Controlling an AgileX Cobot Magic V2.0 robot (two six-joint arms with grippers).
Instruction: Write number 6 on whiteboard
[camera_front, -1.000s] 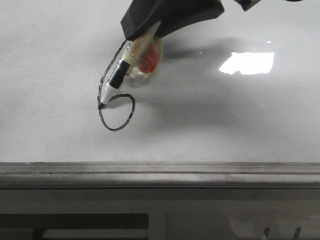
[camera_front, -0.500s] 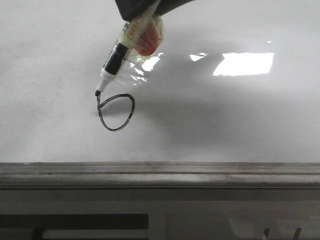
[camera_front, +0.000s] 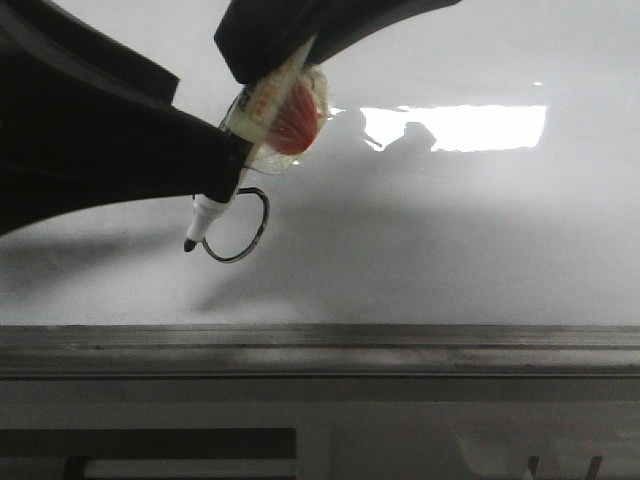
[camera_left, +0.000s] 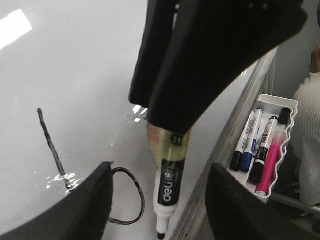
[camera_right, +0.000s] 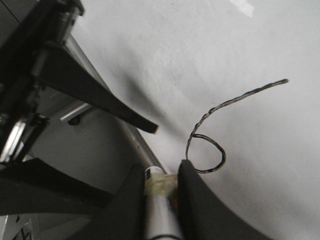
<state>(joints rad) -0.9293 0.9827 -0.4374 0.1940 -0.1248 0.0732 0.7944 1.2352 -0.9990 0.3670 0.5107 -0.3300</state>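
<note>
The number 6 is drawn in thin black on the whiteboard (camera_front: 450, 250): a long slanted stem (camera_left: 51, 145) ending in an oval loop (camera_front: 256, 232) (camera_right: 210, 135). My right gripper (camera_front: 265, 72) (camera_right: 162, 172) is shut on a black-and-white marker (camera_front: 222, 180) (camera_left: 167, 185) wrapped in yellowish tape. The marker's tip (camera_front: 189, 244) hangs uncapped just in front of the loop. My left gripper (camera_front: 205, 125) (camera_left: 160, 166) has reached in from the left. Its fingers (camera_left: 85, 210) are wide open, and the marker shows between them, touching neither.
The grey metal frame strip (camera_front: 320, 340) runs along the board's near edge. A white tray (camera_left: 287, 112) hangs off the frame and holds several markers (camera_left: 260, 150). Glare patches (camera_front: 470, 127) lie on the board.
The marker's tip has lifted off the board where the loop closes and come nearer the frame. The left arm has swung in from the left, open, beside the marker.
</note>
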